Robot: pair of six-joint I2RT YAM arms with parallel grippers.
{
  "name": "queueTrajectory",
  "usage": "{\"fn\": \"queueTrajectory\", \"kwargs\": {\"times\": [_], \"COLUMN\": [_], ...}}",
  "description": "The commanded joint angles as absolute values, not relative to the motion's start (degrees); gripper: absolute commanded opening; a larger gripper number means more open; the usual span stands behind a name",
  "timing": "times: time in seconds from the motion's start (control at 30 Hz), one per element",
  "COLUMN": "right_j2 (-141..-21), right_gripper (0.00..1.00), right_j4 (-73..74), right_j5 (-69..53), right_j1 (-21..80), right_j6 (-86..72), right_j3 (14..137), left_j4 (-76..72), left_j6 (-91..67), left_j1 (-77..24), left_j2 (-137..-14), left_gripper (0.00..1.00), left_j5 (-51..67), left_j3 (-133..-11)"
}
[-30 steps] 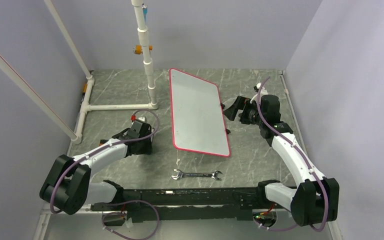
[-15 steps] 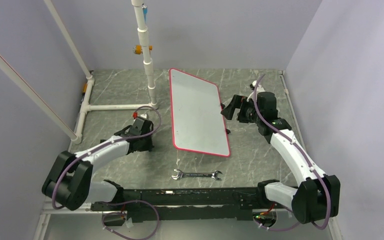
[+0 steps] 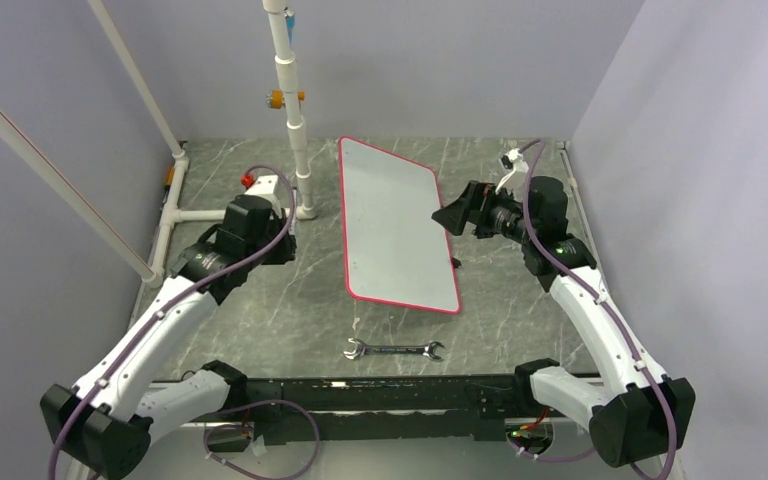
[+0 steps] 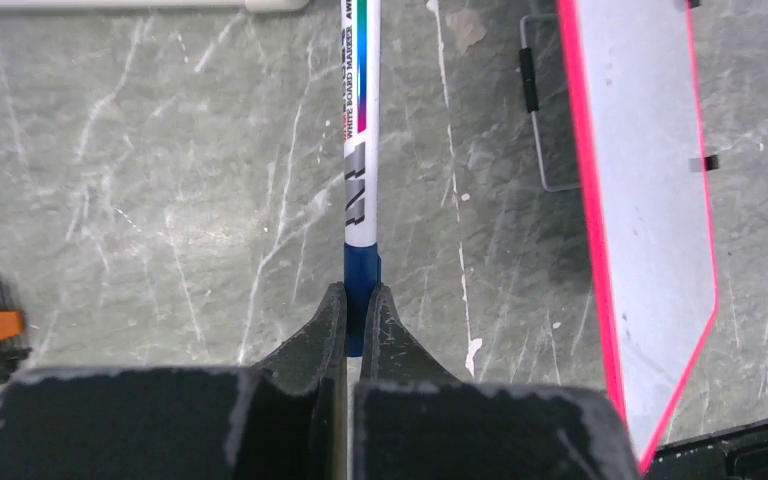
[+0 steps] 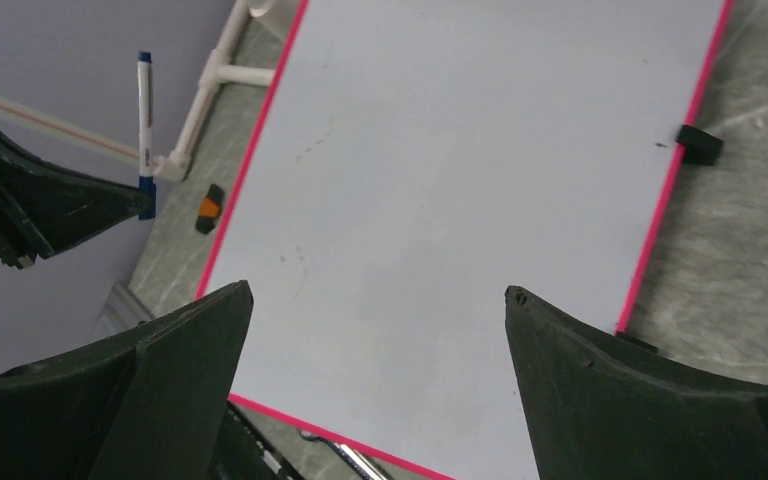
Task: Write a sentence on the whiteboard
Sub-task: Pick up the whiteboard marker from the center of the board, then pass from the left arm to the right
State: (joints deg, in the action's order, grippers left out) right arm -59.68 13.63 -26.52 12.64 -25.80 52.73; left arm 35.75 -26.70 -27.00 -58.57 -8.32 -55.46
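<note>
Now the left jaws pinch the marker (image 4: 361,120) by its blue end, left of the blank whiteboard (image 3: 395,225), lying parallel to it; the right jaws gape above its right side.

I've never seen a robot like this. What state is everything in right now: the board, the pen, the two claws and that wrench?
whiteboard: propped up at a slant on the table, blank, no writing yet.
marker: clamped at its blue end by the left gripper.
left gripper: shut on the marker.
right gripper: wide open, empty, over the whiteboard.
wrench: lying loose on the table, untouched.
</note>
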Motion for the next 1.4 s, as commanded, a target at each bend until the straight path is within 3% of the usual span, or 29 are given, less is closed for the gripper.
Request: {"fn": "queueTrajectory", "kwargs": {"times": [0.0,0.47,0.83,1.37], "right_j2": [-60.2,-65.2,-67.4,-74.9], "right_gripper": [1.00,1.00,0.99,0.91], "right_j4": [11.6,11.4,8.5,11.8], "right_j5": [-34.5,-43.8,-47.6,-51.9], "right_j1": [13.2,22.1,26.8,31.5], "right_j6": [-27.3,-26.3,-28.5,-27.0], "right_j3": [57.0,63.1,65.8,69.2], "left_j4": [43.3,40.2,41.4,38.2], "left_j6": [-20.6,0.4,11.7,23.5], "left_j1": [-27.2,-27.2,-28.9,-38.8], "left_j2": [-55.3,-49.7,-58.3,-62.5], "left_gripper": [0.00,0.00,0.00,0.00], "left_j5": [-7.0,9.4,21.7,22.8], "left_j3": [-60.3,-64.4,-69.0,-67.6]}}
